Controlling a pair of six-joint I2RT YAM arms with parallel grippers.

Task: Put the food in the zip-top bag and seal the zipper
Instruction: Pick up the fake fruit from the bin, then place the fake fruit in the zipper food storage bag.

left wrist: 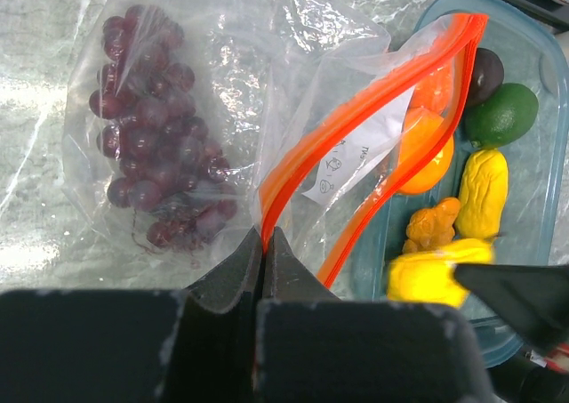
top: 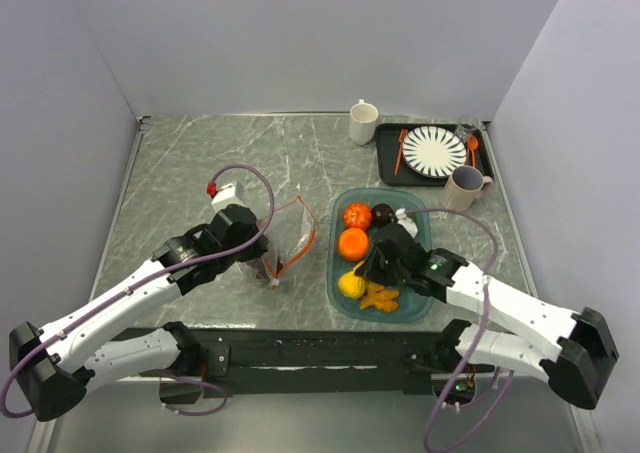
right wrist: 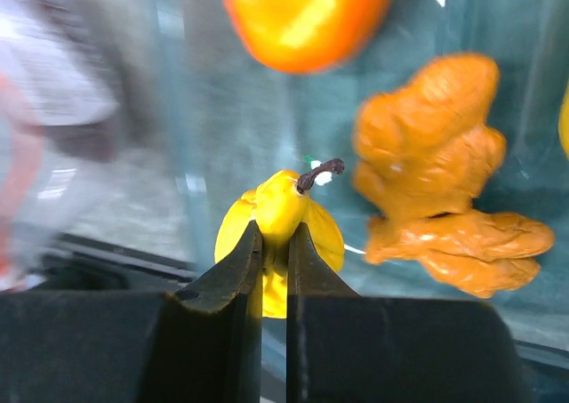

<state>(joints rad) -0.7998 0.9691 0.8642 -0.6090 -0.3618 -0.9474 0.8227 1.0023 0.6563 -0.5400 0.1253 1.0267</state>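
Only writing I see is a white label point(left wrist: 354, 167) on the bag point(left wrist: 240, 74), print too small to read. Table point(top: 200, 163) is grey marble-look, walls point(top: 300, 33) plain and pale. L gripper point(left wrist: 265, 241) is pinched tight on one side of the zipper point(left wrist: 356, 127), bag mouth gaping, grapes point(left wrist: 156, 127) inside. R gripper point(right wrist: 274, 234) is clamped on a yellow fruit point(right wrist: 280, 205) w/ stem, over the teal tray point(top: 405, 311) just beside the bag; oranges point(top: 352, 243) lie in the tray.
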